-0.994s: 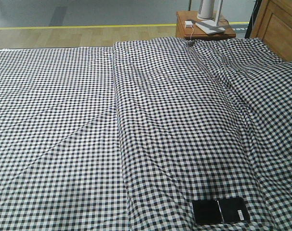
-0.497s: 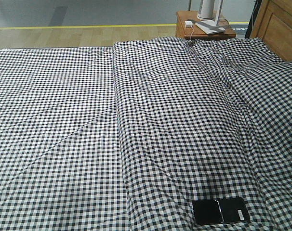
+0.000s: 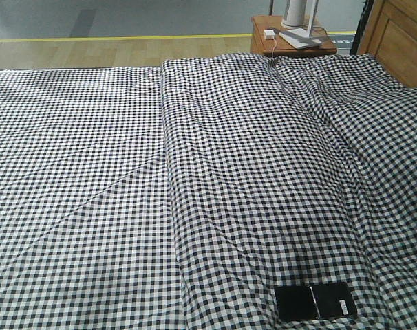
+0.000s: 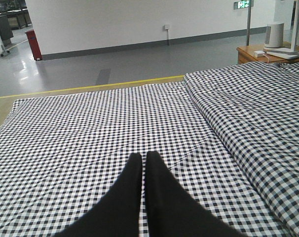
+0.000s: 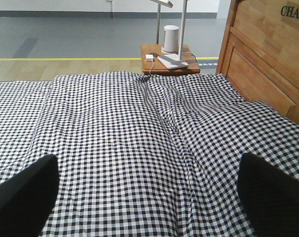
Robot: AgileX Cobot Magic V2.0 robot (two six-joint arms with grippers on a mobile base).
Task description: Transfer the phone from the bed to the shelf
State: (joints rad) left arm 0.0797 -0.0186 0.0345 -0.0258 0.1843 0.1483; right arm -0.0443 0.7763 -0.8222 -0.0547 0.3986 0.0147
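The phone [image 3: 314,301], a glossy black slab with a white sticker near its right end, lies flat on the checked bed [image 3: 195,192] at the near right in the front view. It does not show in either wrist view. My left gripper [image 4: 142,157] hangs over the bed's left half, shut with its two black fingers side by side and nothing between them. Spread wide, my right gripper [image 5: 148,173] is open above the bed's right half, with only fabric between its fingers. The shelf is out of view.
A reddish-brown bedside table [image 5: 169,58] with a white cylinder [image 5: 171,38] and a lamp base stands past the bed's far edge. The wooden headboard [image 5: 268,54] rises on the right. A raised fold in the fabric [image 3: 168,158] runs down the bed's middle.
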